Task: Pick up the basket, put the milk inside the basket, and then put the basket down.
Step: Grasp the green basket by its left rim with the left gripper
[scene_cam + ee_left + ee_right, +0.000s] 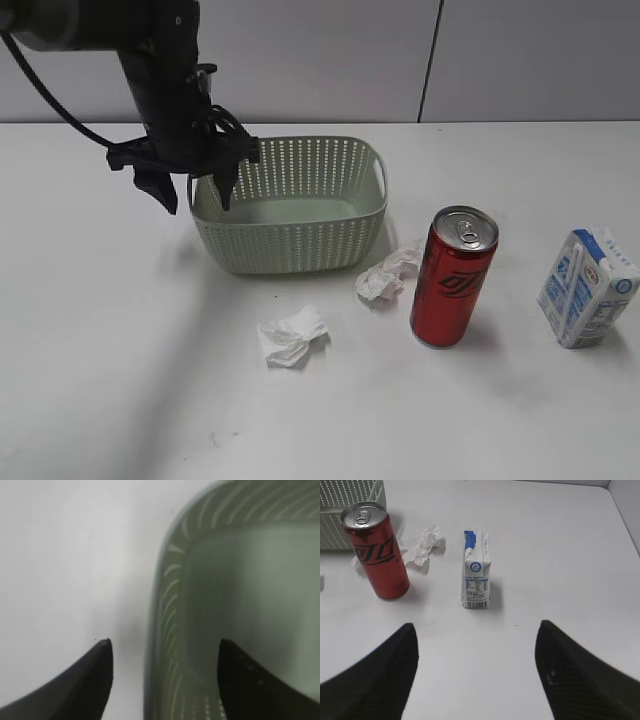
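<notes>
1. Left claw (pixel 196 190) is spread wide, straddling the left short wall of the basket (pixel 290 245): one finger outside over the table (pixel 120 380), the other inside. Can't tell if it's touching the rim.
2. The basket sits on the table toward the back, nothing inside it.
3. The milk (pixel 587 287) stands upright at the far right, well apart from the basket, with the red can (pixel 452 277) between them.
4. Two crumpled tissues: one (pixel 390 272) just beside the can and basket, one (pixel 291 338) in front of the basket.
5. Right claw (pixel 476 672) is wide open too, holding nothing, with the milk ahead of it.
</notes>
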`<state>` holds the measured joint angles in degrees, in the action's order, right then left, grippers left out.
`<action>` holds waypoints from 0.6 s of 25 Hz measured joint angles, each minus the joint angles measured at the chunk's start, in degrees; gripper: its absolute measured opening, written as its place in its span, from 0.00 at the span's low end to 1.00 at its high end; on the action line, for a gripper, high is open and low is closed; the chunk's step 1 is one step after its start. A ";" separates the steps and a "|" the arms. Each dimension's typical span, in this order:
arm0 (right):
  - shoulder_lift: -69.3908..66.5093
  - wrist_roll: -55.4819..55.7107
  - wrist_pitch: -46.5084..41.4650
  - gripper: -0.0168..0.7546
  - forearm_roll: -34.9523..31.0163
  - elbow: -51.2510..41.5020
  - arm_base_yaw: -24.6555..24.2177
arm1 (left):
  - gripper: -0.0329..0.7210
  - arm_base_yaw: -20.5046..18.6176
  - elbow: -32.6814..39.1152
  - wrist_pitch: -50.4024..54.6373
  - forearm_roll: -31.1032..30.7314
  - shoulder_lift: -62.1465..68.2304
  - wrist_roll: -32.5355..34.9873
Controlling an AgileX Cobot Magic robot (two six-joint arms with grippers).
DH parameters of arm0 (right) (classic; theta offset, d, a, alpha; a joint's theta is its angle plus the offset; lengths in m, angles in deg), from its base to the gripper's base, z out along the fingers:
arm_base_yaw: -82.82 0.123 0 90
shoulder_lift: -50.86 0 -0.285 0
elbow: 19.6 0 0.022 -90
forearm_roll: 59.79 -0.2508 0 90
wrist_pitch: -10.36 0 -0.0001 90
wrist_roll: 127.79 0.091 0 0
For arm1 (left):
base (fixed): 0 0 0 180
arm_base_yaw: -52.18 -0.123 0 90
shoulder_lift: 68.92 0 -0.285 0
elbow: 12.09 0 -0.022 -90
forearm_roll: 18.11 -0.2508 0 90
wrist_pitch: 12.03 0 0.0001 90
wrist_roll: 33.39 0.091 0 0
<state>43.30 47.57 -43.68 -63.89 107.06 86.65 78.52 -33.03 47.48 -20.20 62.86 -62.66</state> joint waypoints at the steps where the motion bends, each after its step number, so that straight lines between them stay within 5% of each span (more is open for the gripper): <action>1: 0.00 0.05 0.00 0.76 0.00 0.00 0.00 | 0.70 0.00 -0.12 -0.62 -0.04 0.71 -0.28; 9: 0.00 0.05 0.00 0.76 0.00 0.00 0.00 | 0.66 0.00 -0.37 -3.58 -0.50 3.68 -2.10; 15: 0.00 0.05 0.00 0.76 0.00 0.00 0.00 | 0.37 -0.67 -0.37 -5.72 0.97 3.68 -2.78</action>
<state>43.30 47.62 -43.68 -63.89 107.06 86.65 77.85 -33.40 41.76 -19.23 66.54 -65.43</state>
